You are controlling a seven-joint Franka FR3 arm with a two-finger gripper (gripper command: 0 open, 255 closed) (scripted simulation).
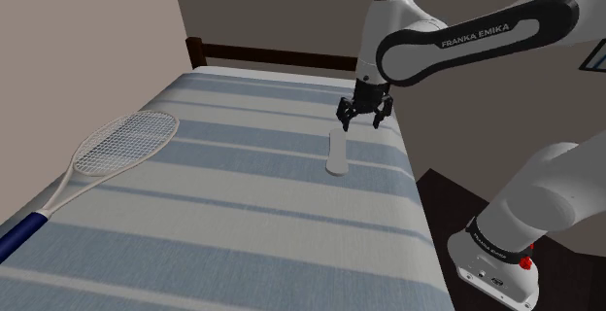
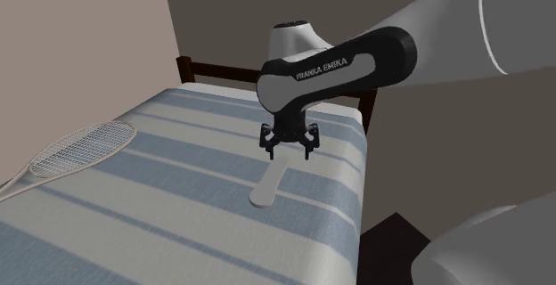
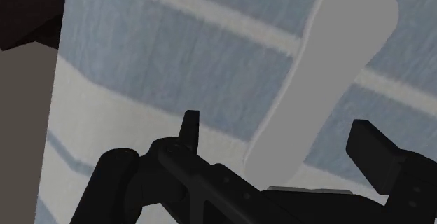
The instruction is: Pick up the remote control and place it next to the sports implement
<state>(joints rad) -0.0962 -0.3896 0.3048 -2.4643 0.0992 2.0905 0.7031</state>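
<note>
A plain pale grey remote control (image 1: 337, 154) lies flat on the blue-and-white striped bed (image 1: 243, 212), close to the edge nearest the stand. My gripper (image 1: 365, 117) hangs just above the remote's far end, open, with nothing held. In the wrist view the remote (image 3: 329, 68) runs away from the gripper (image 3: 279, 128), and its near end sits between the two spread fingers without touching them. A tennis racket (image 1: 117, 144) with a white frame and a blue handle lies across the bed at the shoulder view's left. In the second exterior view, the gripper (image 2: 290, 148) hovers over the remote (image 2: 267, 183), far from the racket (image 2: 76, 150).
A dark wooden headboard (image 1: 272, 58) closes the bed's far end against the wall. The bed's side edge drops to a dark floor by the stand (image 1: 495, 260). A wide stretch of striped cover separates the remote from the racket.
</note>
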